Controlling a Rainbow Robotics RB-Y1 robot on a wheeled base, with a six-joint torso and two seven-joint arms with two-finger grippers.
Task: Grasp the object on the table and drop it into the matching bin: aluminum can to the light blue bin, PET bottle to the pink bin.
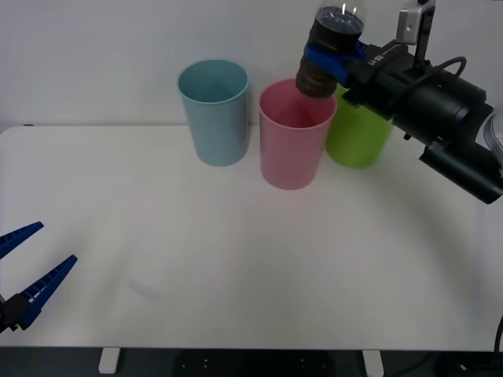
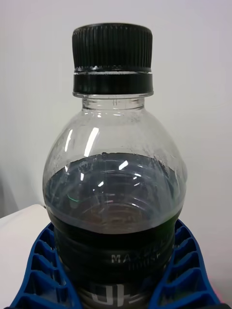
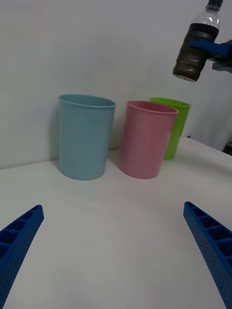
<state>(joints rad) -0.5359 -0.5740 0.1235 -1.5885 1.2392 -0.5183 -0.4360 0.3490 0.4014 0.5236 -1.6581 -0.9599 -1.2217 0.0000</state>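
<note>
My right gripper [image 1: 328, 60] is shut on the PET bottle [image 1: 330, 49], a small clear bottle with a black cap and dark label band, and holds it in the air above the far right rim of the pink bin [image 1: 293, 145]. In the right wrist view the bottle [image 2: 113, 193] stands upright between blue ribbed fingers [image 2: 36, 275]. From the left wrist, the bottle [image 3: 197, 46] hangs high above the pink bin [image 3: 146, 140]. The light blue bin [image 1: 214, 112] stands left of the pink one. My left gripper [image 1: 27, 263] rests open at the table's near left edge.
A lime green bin [image 1: 357, 129] stands right of the pink one, under my right arm. The three bins line the far side of the white table [image 1: 196, 259]. A plain wall rises behind them.
</note>
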